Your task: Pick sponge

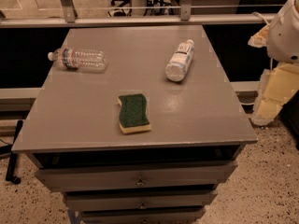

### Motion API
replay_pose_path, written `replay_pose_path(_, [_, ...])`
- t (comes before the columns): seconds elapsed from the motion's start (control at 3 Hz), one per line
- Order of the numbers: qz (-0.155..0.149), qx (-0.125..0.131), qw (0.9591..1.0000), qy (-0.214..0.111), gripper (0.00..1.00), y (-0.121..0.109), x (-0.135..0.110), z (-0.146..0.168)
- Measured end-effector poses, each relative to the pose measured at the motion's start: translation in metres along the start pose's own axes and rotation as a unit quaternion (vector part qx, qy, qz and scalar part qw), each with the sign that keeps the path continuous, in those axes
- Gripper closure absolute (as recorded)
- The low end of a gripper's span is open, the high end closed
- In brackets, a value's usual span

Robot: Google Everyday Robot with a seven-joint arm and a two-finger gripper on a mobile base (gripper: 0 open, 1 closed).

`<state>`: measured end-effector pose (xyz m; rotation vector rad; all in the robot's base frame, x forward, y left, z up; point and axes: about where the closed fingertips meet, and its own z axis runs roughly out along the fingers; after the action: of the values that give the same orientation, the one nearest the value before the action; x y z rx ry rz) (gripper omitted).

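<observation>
Item 1. Small wavy-sided rectangular sponge (133,113), dark green scouring face up, pale yellow foam layer showing along its near edge. It lies flat on the counter, centre-near, a little short of the near edge. Its long axis runs near to far, with the near end angled slightly right.

Item 2. Flat grey counter (201,111), the top of a grey drawer unit (140,176).

Item 3. Clear ribbed plastic water bottle (77,59), on its side at far left, cap pointing left, well apart from the sponge.

Item 4. Pale labelled plastic bottle (180,61), on its side at far right, base toward the near side.

Item 5. Gripper (273,94) with pale yellow foam pads, off the counter's right edge, below a white arm housing (286,31). Whether its jaws are apart or together cannot be told. It holds nothing that can be seen.
</observation>
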<state>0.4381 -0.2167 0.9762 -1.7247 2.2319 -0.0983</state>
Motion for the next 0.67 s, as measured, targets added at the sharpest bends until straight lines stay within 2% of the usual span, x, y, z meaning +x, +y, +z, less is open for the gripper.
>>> replay_pose_path(0.33, [0.0,0.002,1.0,-0.002,0.0,0.0,-0.001,0.0])
replay_pose_path(0.67, [0.009,-0.006,0.9996,-0.025,0.0,0.002,-0.023,0.017])
